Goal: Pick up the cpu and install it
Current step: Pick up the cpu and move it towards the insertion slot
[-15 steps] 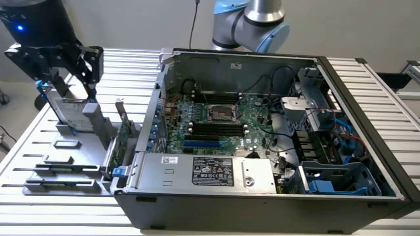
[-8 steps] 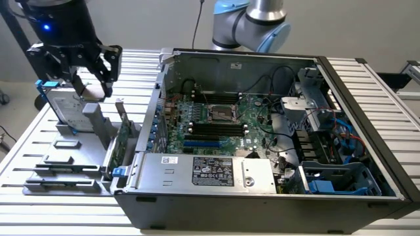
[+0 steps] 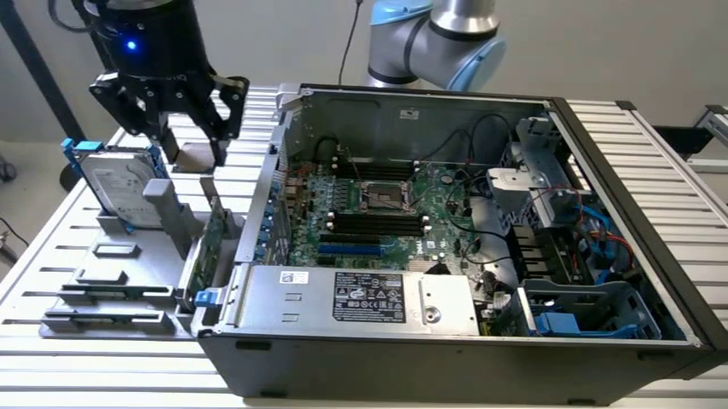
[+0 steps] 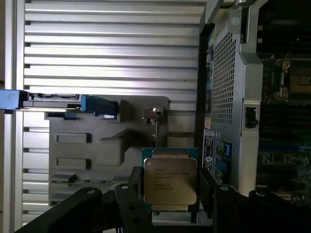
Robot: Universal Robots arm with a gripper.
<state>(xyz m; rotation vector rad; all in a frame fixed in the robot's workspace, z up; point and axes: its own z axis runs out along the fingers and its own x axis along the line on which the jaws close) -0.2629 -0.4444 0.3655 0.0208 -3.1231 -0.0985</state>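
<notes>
The tool is squeezing the cpu between its two black fingers, one on each side edge. The cpu is hanging in the air, with its grey metal top facing the wrist camera. Below it, the grey holder is sitting on the table and is also carrying the hard drive with blue rails. Just beside the holder, on the exterior view's right, the open computer case is standing. The empty socket is waiting in the middle of its green board.

The fingers are gripping only thin edges, so the chip could slip or tilt if the arm is shaking or going fast. It could bump the case wall, and it could bend the tiny socket parts if it is coming down crooked.

The tool is pointing straight down above the holder. The arm's grey and blue joint is reaching over from behind the case.
</notes>
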